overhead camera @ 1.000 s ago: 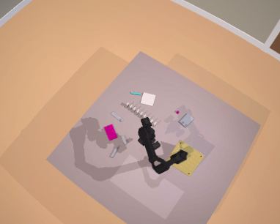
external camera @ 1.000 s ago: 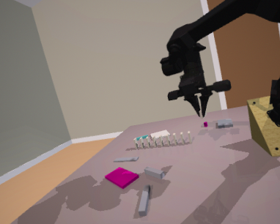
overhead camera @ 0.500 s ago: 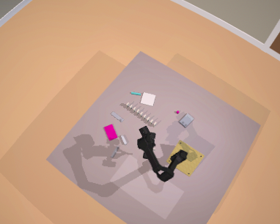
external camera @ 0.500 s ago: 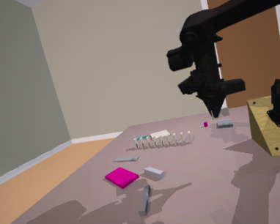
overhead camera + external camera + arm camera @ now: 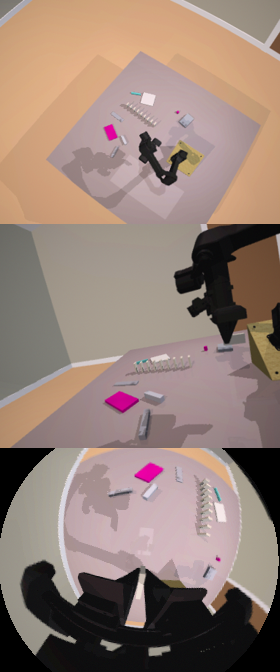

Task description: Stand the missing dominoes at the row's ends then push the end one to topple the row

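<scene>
A row of several cream dominoes (image 5: 138, 110) (image 5: 190, 361) (image 5: 206, 517) stands upright and evenly spaced; none looks fallen. My gripper (image 5: 227, 342) (image 5: 141, 570) is shut on a cream domino (image 5: 140, 585), seen as a pale strip between the fingers in the wrist view. In the exterior view the fingers hide it. The fingers are raised above the table and well apart from the row. In the top view the arm hides the fingertips. No other loose domino is distinguishable.
Beside the row lie a white square (image 5: 148, 99) (image 5: 160, 358), a teal bar (image 5: 135, 94) and a grey bar (image 5: 117, 116). A magenta square (image 5: 110, 132) (image 5: 122, 401) lies near two grey blocks. A small magenta piece (image 5: 177, 112), a grey box (image 5: 186, 120) and a yellow block (image 5: 262, 352) are opposite.
</scene>
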Action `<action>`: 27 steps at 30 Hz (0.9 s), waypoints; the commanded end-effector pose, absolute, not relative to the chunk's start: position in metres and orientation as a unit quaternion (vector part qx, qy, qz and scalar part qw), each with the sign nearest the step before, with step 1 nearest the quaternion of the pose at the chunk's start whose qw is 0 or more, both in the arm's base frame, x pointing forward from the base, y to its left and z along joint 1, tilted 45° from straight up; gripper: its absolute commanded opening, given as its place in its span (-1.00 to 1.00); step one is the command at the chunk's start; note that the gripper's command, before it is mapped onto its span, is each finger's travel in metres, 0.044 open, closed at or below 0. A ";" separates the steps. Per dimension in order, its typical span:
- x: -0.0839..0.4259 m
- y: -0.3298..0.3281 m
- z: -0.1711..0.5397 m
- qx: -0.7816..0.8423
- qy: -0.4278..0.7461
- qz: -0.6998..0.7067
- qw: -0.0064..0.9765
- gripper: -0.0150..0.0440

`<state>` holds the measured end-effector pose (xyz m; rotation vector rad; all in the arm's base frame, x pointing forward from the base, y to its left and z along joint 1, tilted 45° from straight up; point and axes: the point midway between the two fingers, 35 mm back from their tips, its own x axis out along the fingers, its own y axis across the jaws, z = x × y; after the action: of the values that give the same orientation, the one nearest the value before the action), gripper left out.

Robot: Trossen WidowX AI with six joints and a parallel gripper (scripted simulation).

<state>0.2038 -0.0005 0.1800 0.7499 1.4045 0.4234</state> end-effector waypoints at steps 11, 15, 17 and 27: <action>0.186 0.012 0.157 0.241 0.668 0.140 0.690 -0.42; 0.181 0.014 0.149 0.203 0.675 0.119 0.699 -0.42; 0.179 0.015 0.145 0.186 0.677 0.109 0.704 -0.42; 0.174 0.015 0.130 0.104 0.666 0.054 0.737 -0.42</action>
<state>0.1747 0.0157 0.1341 0.2759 1.4805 0.1614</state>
